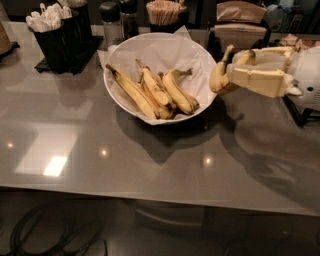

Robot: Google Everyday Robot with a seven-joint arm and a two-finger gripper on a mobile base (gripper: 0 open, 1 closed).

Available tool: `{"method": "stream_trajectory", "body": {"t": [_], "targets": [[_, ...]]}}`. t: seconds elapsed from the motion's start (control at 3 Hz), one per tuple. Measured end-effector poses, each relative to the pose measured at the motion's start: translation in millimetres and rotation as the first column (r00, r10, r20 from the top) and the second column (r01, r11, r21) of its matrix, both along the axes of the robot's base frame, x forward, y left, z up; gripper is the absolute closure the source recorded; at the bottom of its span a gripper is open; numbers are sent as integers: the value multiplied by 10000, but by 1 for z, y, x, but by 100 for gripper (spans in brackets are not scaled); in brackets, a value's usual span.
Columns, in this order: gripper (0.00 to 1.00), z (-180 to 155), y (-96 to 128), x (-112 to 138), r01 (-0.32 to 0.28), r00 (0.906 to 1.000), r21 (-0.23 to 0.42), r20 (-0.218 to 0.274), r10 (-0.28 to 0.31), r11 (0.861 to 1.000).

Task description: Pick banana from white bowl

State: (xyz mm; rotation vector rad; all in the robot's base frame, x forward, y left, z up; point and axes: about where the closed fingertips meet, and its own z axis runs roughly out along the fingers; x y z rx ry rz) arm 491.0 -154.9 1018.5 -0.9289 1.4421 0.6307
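Observation:
The strongly curved yellow banana (219, 76) is held in my gripper (233, 67), just outside the right rim of the white bowl (113, 95) and above the table. Its pale stem points up. The cream fingers (257, 80) are shut near one end of it. The paper-lined white bowl stands at the middle of the table's far side. It holds other bananas: a long straight one (131, 91) and shorter spotted ones (177, 92).
A black caddy with white cutlery (55, 30) stands at the back left. Shakers (117, 20), a holder of sticks (162, 12) and a brown napkin box (240, 20) line the back. A dark stand (300, 115) is at the right, behind my arm.

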Motion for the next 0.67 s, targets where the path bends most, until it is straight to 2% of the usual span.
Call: {"method": "stream_trajectory", "body": {"t": [0.33, 0.67], "targets": [[100, -6, -13, -34, 308, 9977, 977, -634, -247, 9947], [100, -7, -25, -61, 869, 9903, 1575, -1210, -681, 9837]]}}
